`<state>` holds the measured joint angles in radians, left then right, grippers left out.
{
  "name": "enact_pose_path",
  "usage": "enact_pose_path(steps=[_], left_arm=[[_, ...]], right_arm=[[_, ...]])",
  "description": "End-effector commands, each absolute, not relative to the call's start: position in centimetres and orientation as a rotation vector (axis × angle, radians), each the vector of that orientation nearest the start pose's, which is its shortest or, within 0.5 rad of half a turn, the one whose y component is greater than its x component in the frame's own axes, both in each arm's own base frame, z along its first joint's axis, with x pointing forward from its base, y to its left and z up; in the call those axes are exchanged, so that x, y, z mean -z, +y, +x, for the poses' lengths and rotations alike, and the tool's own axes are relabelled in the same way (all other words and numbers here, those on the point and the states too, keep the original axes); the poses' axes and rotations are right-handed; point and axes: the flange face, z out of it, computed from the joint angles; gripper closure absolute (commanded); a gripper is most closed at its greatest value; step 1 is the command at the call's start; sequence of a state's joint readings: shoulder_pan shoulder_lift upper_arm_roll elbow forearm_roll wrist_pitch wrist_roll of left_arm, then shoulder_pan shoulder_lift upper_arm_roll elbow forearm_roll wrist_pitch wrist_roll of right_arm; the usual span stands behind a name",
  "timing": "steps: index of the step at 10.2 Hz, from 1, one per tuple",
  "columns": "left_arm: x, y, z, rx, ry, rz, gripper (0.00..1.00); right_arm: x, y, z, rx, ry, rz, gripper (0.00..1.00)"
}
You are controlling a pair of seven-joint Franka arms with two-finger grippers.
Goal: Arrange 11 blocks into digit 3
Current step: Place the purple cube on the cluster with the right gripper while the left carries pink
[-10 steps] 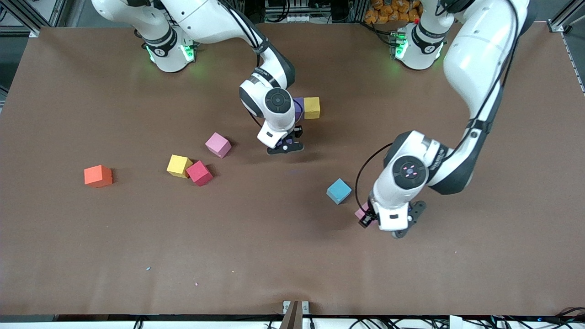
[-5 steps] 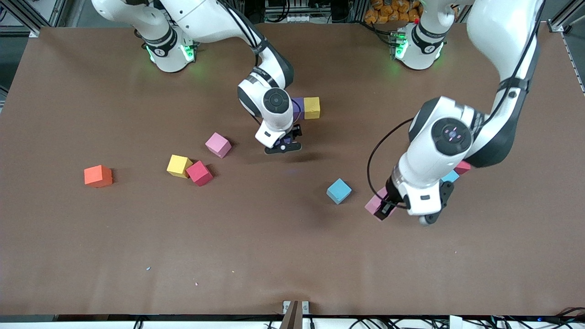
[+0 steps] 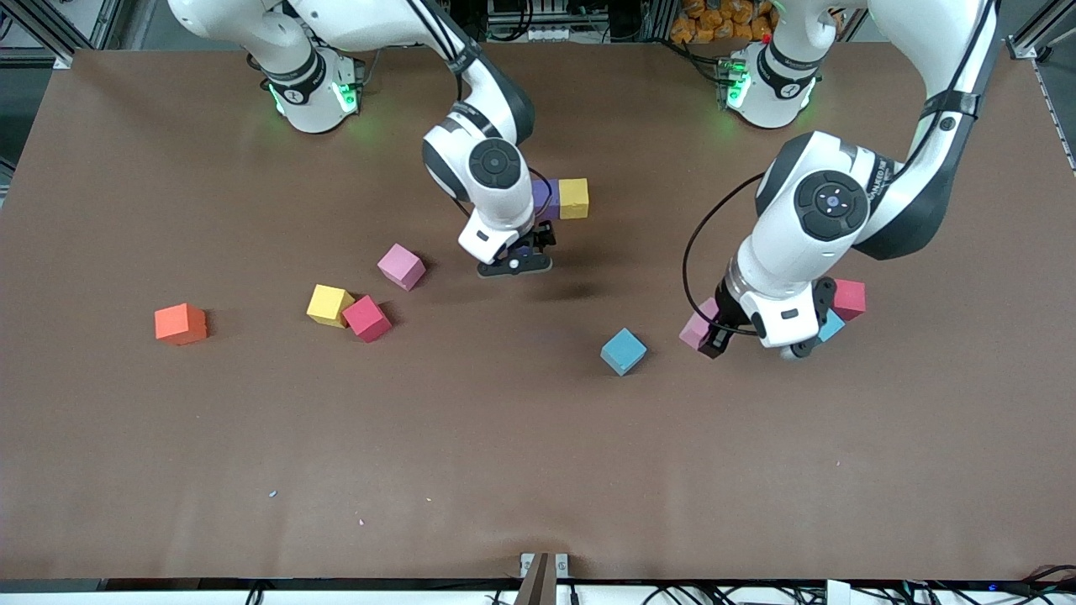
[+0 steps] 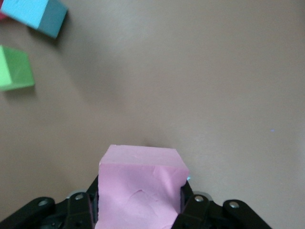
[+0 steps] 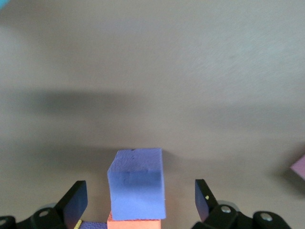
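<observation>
My right gripper (image 3: 521,252) stands open above a purple block (image 5: 137,183), its fingers (image 5: 76,200) clear of the block's sides. That block touches an orange block (image 5: 133,223). Beside them lie another purple block (image 3: 545,195) and a yellow block (image 3: 574,197). My left gripper (image 3: 706,336) is shut on a pink block (image 3: 696,329), which fills the space between its fingers (image 4: 188,202) above the table. A light blue block (image 3: 623,350) lies close by.
Toward the right arm's end lie a pink block (image 3: 401,266), a yellow one (image 3: 329,304), a red one (image 3: 366,318) and an orange one (image 3: 180,323). By the left gripper lie a red block (image 3: 849,299), a light blue one (image 3: 832,326) and a green one (image 4: 14,69).
The right gripper opened and let go of the purple block. The left arm lifted the pink block and carried it toward the red and light blue blocks.
</observation>
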<state>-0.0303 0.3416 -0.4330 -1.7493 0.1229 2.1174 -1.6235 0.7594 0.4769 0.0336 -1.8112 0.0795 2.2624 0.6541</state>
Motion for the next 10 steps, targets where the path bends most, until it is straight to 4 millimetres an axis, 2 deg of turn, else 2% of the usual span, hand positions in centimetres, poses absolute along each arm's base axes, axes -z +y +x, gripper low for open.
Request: enact_pose_path(steps=[1, 2, 3, 6, 7, 8, 9, 10], left_arm=[[-37.5, -28.3, 55.0, -0.052, -1.945, -2.558, 1.00], [-36.9, -29.5, 53.6, -0.064, -2.017, -2.495, 1.00], [-36.6, -31.1, 52.6, -0.086, -2.099, -2.420, 1.00], [-34.1, -37.9, 47.9, -0.140, -2.184, -2.272, 1.00], [-33.1, -38.8, 47.2, -0.157, -2.225, -2.208, 1.00], [-32.4, -40.5, 45.9, -0.170, -2.261, -2.157, 1.00], [-31.1, -42.3, 44.3, -0.182, -2.264, -2.118, 1.00], [-29.4, -42.9, 43.6, -0.165, -2.249, -2.097, 1.00]], right_arm=[[-29.6, 41.5, 49.0, -0.097, -0.075, -3.079, 0.00], [-29.4, 40.0, 50.2, -0.091, -0.157, -3.073, 0.00], [-29.3, 37.6, 51.9, -0.094, -0.187, -3.074, 0.00], [-29.2, 31.6, 54.9, -0.160, -0.380, -3.077, 0.00], [-29.3, 29.1, 56.1, -0.174, -0.424, -3.071, 0.00], [-29.1, 25.8, 57.6, -0.173, -0.505, -3.066, 0.00], [-28.8, 23.6, 58.4, -0.177, -0.593, -3.055, 0.00], [-28.4, 21.4, 58.9, -0.181, -0.681, -3.063, 0.00]])
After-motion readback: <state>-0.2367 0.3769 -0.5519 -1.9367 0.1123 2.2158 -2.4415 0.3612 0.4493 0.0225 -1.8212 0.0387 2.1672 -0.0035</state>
